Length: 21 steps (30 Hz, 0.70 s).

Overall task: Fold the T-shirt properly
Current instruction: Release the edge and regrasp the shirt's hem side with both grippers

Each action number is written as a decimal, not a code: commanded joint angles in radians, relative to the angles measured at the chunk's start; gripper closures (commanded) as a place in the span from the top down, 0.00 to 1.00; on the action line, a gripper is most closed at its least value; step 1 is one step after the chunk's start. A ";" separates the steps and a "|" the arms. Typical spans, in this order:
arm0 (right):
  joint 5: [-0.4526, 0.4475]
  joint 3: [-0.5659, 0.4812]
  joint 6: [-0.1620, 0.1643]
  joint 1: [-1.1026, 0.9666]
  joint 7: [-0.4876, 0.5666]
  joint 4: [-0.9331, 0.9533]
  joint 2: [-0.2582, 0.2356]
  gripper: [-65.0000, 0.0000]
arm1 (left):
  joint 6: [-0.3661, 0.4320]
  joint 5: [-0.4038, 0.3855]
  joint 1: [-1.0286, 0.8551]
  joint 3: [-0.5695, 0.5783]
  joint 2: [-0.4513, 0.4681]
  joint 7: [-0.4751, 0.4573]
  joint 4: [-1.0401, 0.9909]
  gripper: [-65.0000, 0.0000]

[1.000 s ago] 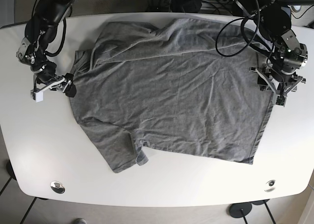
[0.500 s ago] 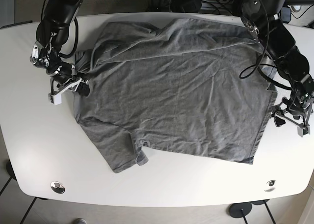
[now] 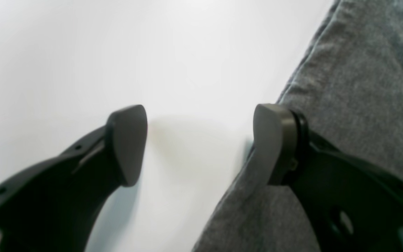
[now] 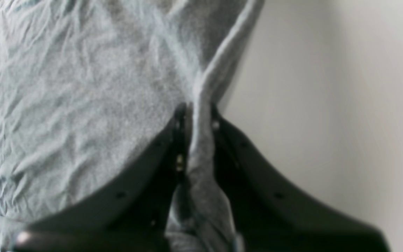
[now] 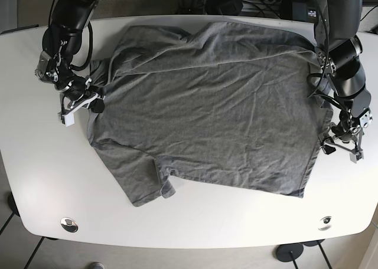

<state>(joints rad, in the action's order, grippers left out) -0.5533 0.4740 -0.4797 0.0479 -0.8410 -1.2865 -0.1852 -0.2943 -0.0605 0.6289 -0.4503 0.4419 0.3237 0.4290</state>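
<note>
The shirt's far side is folded over in a rumpled band; the rest of the shirt [image 5: 207, 110] lies flat. Its edge is pinched by the right gripper [image 4: 196, 115]; the left gripper [image 3: 201, 143] is spread beside the hem.

The T-shirt [image 5: 207, 104] is plain heathered grey with no print; its hem [image 3: 303, 66] shows a slightly lighter grey edge. The counter [image 5: 35, 180] is plain glossy white, with two small silver discs [image 5: 69, 224] near its front edge. Both arms [image 5: 65, 21] are black, and the left gripper [image 3: 201, 143] has black jaws with dull grey pads [image 3: 269, 140].
</note>
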 commanded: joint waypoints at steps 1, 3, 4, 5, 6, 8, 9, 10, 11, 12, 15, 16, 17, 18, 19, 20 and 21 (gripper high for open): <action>0.000 0.002 -0.004 0.011 0.002 -0.014 -0.012 0.03 | -0.018 -0.011 0.027 0.000 0.013 -0.010 0.009 0.69; 0.000 0.004 -0.004 0.011 0.002 -0.014 -0.010 0.03 | -0.093 -0.011 0.026 0.000 -0.013 -0.008 0.009 0.69; 0.000 0.004 -0.004 0.011 0.002 -0.014 -0.010 0.03 | -0.128 -0.011 0.026 0.000 -0.024 -0.008 0.009 0.69; 0.000 0.004 -0.004 0.011 0.002 -0.014 -0.010 0.03 | -0.148 -0.011 0.026 0.000 -0.028 -0.008 0.009 0.69; 0.000 0.004 -0.004 0.011 0.002 -0.014 -0.010 0.03 | -0.156 -0.011 0.026 0.000 -0.031 -0.008 0.009 0.69; 0.000 0.007 -0.004 0.011 0.002 -0.014 -0.010 0.03 | -0.156 -0.012 0.026 0.000 -0.059 -0.008 0.011 0.69; 0.000 0.009 -0.004 0.011 0.002 -0.014 -0.010 0.03 | -0.156 -0.012 0.027 0.000 -0.070 -0.008 0.011 0.69; 0.000 0.009 -0.004 0.010 0.002 -0.014 -0.010 0.03 | -0.156 -0.012 0.027 0.000 -0.078 -0.008 0.011 0.69; 0.000 0.009 -0.004 0.010 0.001 -0.014 -0.010 0.03 | -0.156 -0.012 0.027 0.000 -0.079 -0.008 0.011 0.69; 0.000 0.009 -0.004 0.010 0.001 -0.014 -0.010 0.03 | -0.156 -0.012 0.027 0.000 -0.093 -0.008 0.009 0.69; 0.000 0.009 -0.004 0.010 0.001 -0.014 -0.010 0.03 | -0.156 -0.005 0.029 0.002 -0.137 -0.008 0.009 0.69; 0.000 0.010 -0.004 0.010 0.001 -0.014 -0.010 0.03 | -0.156 -0.005 0.029 0.002 -0.148 -0.008 0.009 0.68; 0.000 0.010 -0.004 0.010 0.001 -0.014 -0.010 0.03 | -0.156 -0.005 0.029 0.002 -0.153 -0.008 0.009 0.68; 0.000 0.010 -0.004 0.010 0.001 -0.014 -0.010 0.03 | -0.154 -0.005 0.029 0.002 -0.156 -0.008 0.009 0.68; 0.000 0.010 -0.004 0.010 0.001 -0.014 -0.010 0.03 | -0.151 -0.005 0.029 0.002 -0.156 -0.008 0.009 0.67; 0.000 0.010 -0.004 0.010 0.001 -0.014 -0.010 0.03 | -0.150 -0.005 0.029 0.002 -0.156 -0.008 0.009 0.64; 0.000 0.010 -0.004 0.010 0.001 -0.014 -0.003 0.03 | -0.148 -0.005 0.029 0.002 -0.153 -0.010 0.009 0.56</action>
<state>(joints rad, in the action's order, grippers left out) -0.5533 0.4812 -0.4797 0.0475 -0.8413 -1.2865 -0.1799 -0.4461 -0.0765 0.6453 -0.4503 0.2806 0.2718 0.4355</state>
